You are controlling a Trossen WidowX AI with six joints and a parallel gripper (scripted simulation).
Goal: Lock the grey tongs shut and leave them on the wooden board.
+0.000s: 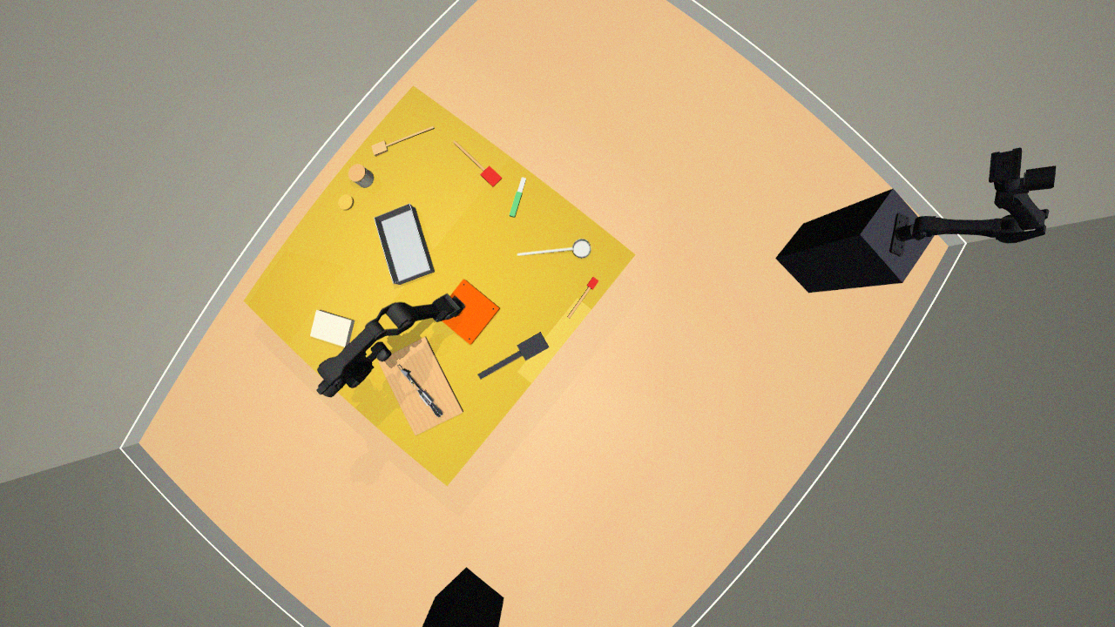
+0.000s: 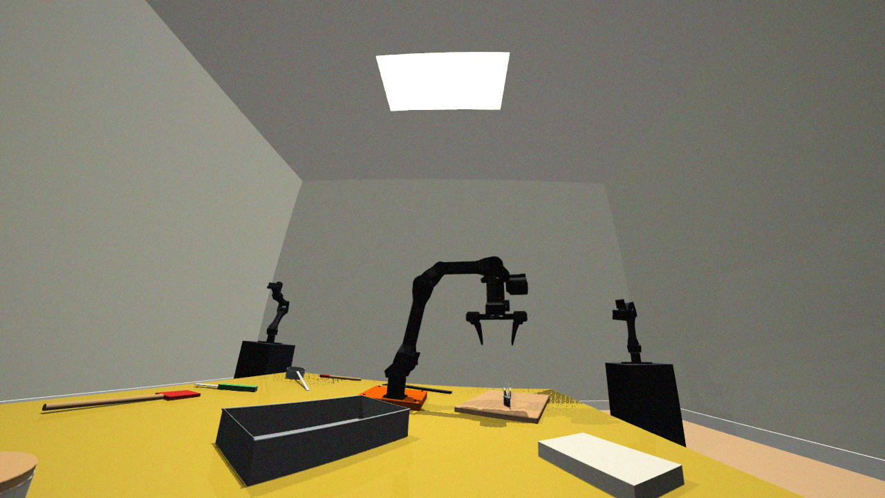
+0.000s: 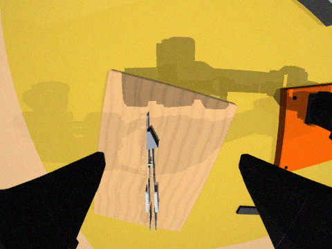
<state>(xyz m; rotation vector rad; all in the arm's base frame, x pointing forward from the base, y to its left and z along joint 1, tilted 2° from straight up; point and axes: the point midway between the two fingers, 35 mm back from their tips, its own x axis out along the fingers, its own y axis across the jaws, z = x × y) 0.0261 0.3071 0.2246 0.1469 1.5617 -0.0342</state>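
Observation:
The grey tongs (image 1: 426,399) (image 2: 507,399) (image 3: 152,141) lie on the wooden board (image 1: 440,374) (image 2: 473,403) (image 3: 117,194). In the wrist view their two arms run nearly parallel with a narrow gap, so they look closed; the lock inside the hinge is hidden. My gripper (image 2: 496,344) (image 3: 173,160) is wide open and empty, well above the board, with the tongs untouched below it. The roasting tin (image 1: 394,213) (image 2: 321,445) stands apart from the board, and no tongs lie across it.
A white block (image 1: 332,327) (image 2: 609,455) lies near the table edge. My orange base plate (image 1: 476,313) (image 3: 306,146) is beside the board. A dark spatula (image 1: 533,345) lies beyond the board. A green-handled tool (image 1: 516,204) and a red-headed tool (image 1: 490,176) lie farther off.

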